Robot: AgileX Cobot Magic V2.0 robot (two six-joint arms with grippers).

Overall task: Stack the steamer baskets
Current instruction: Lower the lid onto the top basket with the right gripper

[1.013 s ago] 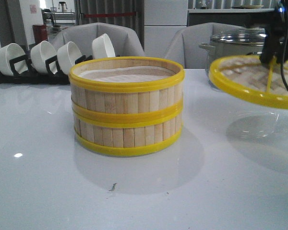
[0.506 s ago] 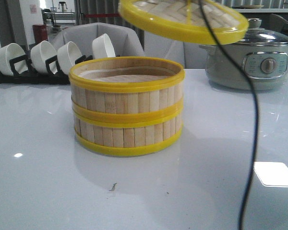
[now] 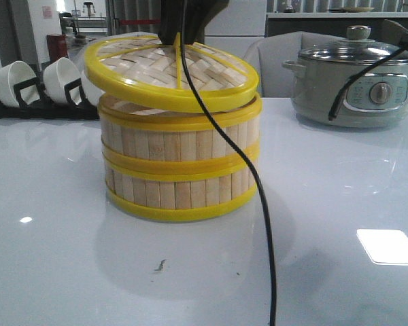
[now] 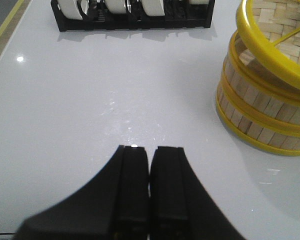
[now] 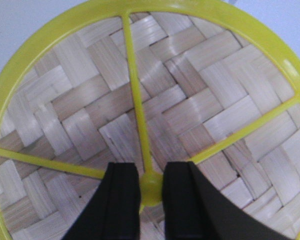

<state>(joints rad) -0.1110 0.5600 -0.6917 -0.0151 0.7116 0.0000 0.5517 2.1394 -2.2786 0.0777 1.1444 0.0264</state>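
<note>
Over the stacked baskets (image 3: 180,163) at tabletop (image 3: 340,204) centre: lid (image 3: 170,71) now sits tilted just above the top rim, left edge higher; half a second ago it hung higher and further right, clear of the stack. Right gripper (image 5: 151,187) fingers (image 5: 122,200) are clamped on the lid's yellow centre hub. Left gripper (image 4: 149,192) is over bare tabletop left of the stack, fingers pressed together, holding nothing. Pot (image 3: 357,81) far right, bowls (image 3: 37,78) far left.
</note>
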